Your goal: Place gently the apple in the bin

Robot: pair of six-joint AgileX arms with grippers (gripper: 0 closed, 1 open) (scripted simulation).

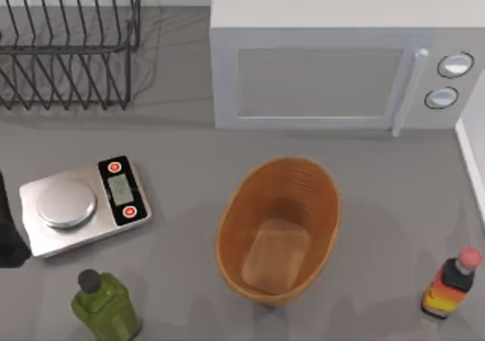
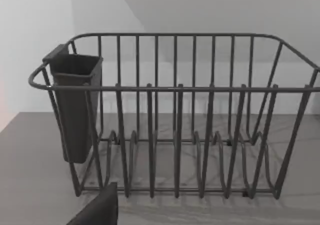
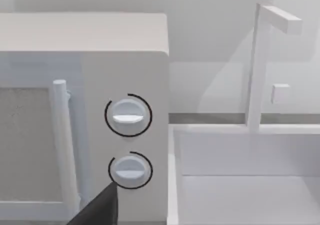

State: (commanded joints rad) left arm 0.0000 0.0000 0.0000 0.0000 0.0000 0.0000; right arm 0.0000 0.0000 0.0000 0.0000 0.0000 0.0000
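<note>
The bin (image 1: 241, 204), an oval orange-brown wicker basket with a lighter flat bottom, stands on the grey table in front of the microwave, slightly right of centre, with nothing in it. The apple is out of view. My left arm (image 1: 7, 239) sits as a dark shape at the table's left edge, beside the scale. A dark part of my left gripper (image 2: 99, 211) faces the dish rack. A dark part of my right gripper (image 3: 100, 209) faces the microwave's knobs.
A black wire dish rack (image 1: 68, 45) with a dark cutlery cup (image 2: 75, 105) stands back left. A white microwave (image 1: 326, 76) fills the back. A silver scale (image 1: 83, 204), a green bottle (image 1: 106, 305) and a red-capped sauce bottle (image 1: 452, 283) stand around the basket.
</note>
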